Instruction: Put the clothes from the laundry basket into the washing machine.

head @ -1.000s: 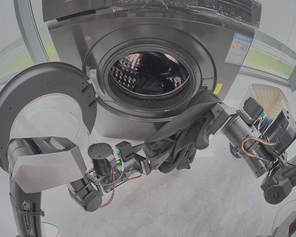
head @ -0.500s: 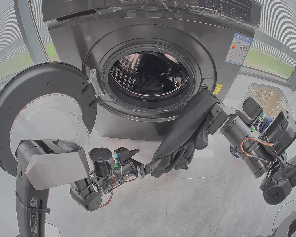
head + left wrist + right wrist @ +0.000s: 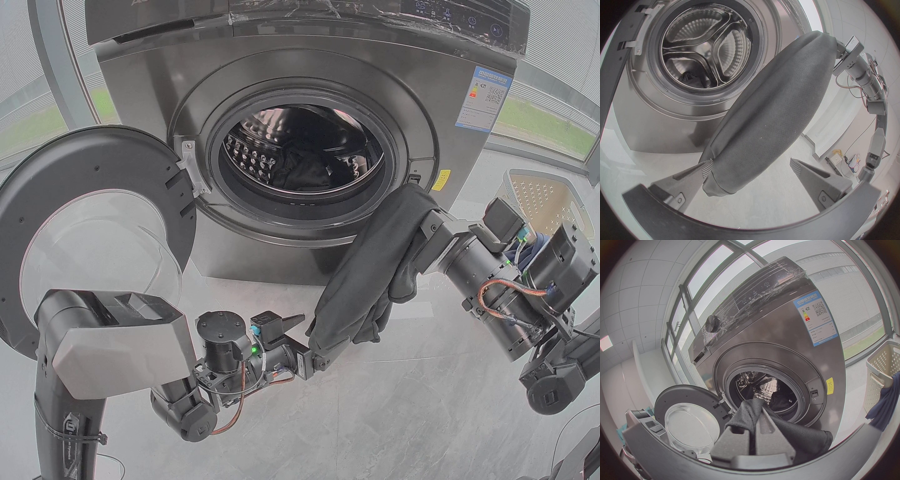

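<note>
Dark grey knit garment (image 3: 369, 275) hangs as a long folded bundle in front of the steel-grey front-loading washing machine (image 3: 156, 81), below and to the right of its round drum opening (image 3: 303, 153) and clear of the floor. The right end effector (image 3: 756, 424) has its fingers pinched together on the upper end, with cloth bunched between and over them, just beside the lower right rim of the opening. The left end effector (image 3: 750, 163) sits at the bundle's lower end, low in front of the machine's base; its fingers are spread wide with the hem between them, one finger touching the cloth and the other apart from it, so it grips nothing. The garment's long axis runs diagonally, its top pointing up toward the opening's right rim and its tail pointing down and toward the open round door (image 3: 94, 169) on the machine's left. The step in hand looks like feeding this piece into the drum, where another dark cloth (image 3: 300, 169) already lies. To do it well, the left fingers should probably close on the tail first, then both ends should rise together, the top leading over the rim and deep inside before release, so that no fold trails across the seal. The beige perforated laundry basket (image 3: 544, 194), right of the machine, holds a blue cloth (image 3: 886, 399).
</note>
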{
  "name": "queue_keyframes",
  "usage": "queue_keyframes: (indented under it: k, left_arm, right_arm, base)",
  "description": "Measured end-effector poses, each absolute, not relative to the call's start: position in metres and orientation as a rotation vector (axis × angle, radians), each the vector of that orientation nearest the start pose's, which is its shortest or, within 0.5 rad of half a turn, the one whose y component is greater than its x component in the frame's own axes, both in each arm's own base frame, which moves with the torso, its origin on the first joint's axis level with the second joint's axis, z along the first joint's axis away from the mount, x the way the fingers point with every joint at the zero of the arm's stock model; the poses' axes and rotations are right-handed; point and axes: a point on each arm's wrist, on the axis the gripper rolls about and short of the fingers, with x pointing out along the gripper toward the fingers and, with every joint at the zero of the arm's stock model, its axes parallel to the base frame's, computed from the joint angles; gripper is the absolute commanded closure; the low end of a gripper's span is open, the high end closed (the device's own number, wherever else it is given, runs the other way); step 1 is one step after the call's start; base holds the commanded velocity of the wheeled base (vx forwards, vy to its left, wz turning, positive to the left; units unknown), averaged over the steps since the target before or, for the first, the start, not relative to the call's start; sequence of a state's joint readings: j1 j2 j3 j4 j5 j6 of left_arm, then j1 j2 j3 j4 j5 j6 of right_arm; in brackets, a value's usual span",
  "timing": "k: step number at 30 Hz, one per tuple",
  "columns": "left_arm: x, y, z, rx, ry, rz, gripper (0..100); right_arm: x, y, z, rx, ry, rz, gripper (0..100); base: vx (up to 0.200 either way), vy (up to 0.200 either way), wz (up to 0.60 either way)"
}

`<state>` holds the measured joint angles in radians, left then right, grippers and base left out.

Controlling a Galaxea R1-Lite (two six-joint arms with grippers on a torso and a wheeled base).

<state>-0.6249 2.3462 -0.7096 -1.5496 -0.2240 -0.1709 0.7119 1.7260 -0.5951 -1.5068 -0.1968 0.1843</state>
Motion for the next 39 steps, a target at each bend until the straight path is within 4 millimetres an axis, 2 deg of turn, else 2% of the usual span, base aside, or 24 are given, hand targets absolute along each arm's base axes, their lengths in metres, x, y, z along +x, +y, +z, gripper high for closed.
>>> queue_keyframes:
  k: [7, 12, 22, 39]
  left_arm:
    - [0.291, -0.234, 0.031, -0.144, 0.155, -0.881, 0]
    - [0.291, -0.242, 0.031, -0.146, 0.145, -0.897, 0]
    - [0.305, -0.262, 0.029, -0.167, 0.086, -0.907, 0]
    - [0.340, -0.284, 0.004, -0.192, 0.009, -0.756, 0]
  right_arm:
    - [0.220, 0.183, 0.211, 0.353, -0.306, 0.528, 100]
    - [0.222, 0.184, 0.213, 0.357, -0.315, 0.527, 100]
    - [0.224, 0.187, 0.214, 0.361, -0.322, 0.530, 100]
    - [0.222, 0.191, 0.212, 0.366, -0.314, 0.536, 100]
  base:
    - [0.000, 0.000, 0.00]
    - [0.000, 0.000, 0.00]
    - [0.000, 0.000, 0.00]
    - [0.000, 0.000, 0.00]
